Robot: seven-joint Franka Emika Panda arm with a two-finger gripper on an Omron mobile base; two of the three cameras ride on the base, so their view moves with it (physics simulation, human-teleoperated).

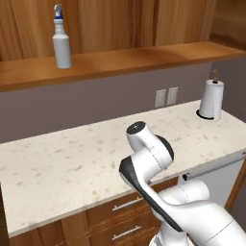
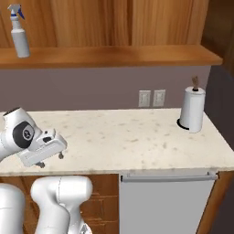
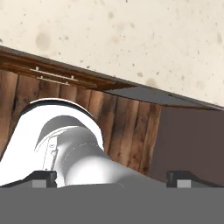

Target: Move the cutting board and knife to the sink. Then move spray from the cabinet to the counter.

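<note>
One spray (image 1: pixel 61 43) upright on wooden shelf (image 1: pixel 144 57), above counter (image 1: pixel 72 163), far left of paper towel roll (image 1: pixel 211 100). Likely light, rigid, slick plastic; grasp mid-body. Gripper (image 3: pixel 112 179) jaws wide apart, empty.

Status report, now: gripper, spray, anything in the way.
Gripper open, empty, low at the counter front. Spray upright on the wooden shelf above. Paper towel roll far right, not in the way.

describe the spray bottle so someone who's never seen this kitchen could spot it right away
Look above the speckled cream stone counter to the long brown wooden shelf along the wall. At its left end stands a small white spray bottle with a white trigger head and blue tip, nothing beside it; the white paper towel roll stands on the counter below.
</note>
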